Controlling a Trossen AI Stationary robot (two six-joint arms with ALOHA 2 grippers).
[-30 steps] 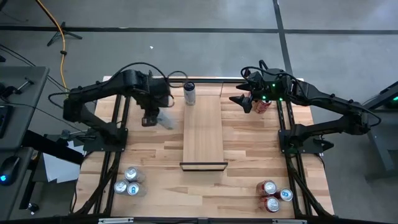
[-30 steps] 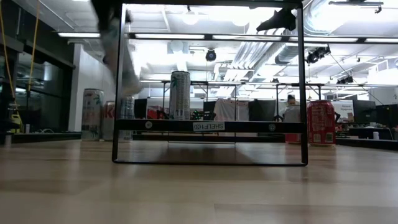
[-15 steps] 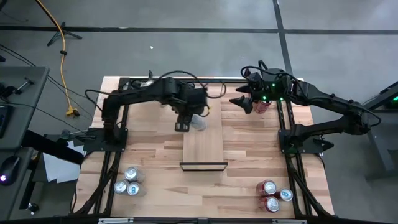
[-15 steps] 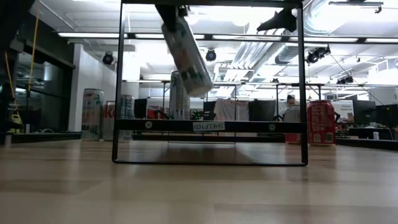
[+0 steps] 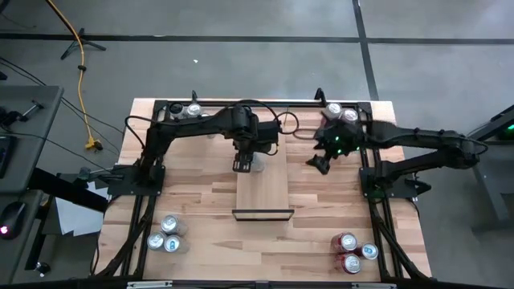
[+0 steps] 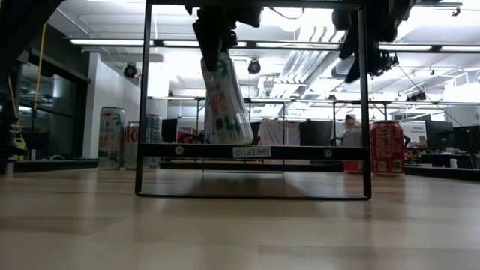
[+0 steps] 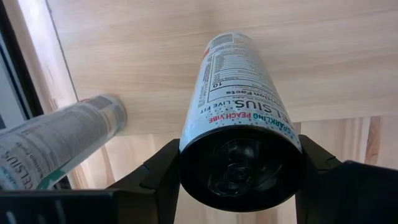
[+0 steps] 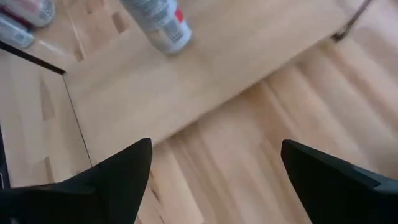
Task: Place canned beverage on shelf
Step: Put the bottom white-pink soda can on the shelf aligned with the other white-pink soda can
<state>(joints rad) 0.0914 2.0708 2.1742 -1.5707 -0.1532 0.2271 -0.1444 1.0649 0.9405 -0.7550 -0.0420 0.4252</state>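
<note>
The can (image 6: pixel 225 97), tall, slim and white with coloured lettering, hangs tilted just above the middle of the shelf (image 5: pixel 263 181), gripped in the left tool (image 5: pixel 246 160), whose fingers (image 7: pixel 155 177) are closed around its body near the top. A second white can (image 7: pixel 59 140) stands on the shelf just beside it. The shelf is a long pale wood panel on a thin black frame, set in the middle of the butcher-block worktop (image 5: pixel 201 201). Cans sit in clusters at the worktop's corners: silver ones (image 5: pixel 166 235) near left, red ones (image 5: pixel 351 251) near right. The left arm reaches in from the left side. The right tool (image 5: pixel 320 160) hovers beside the shelf, spread wide and empty.
</note>
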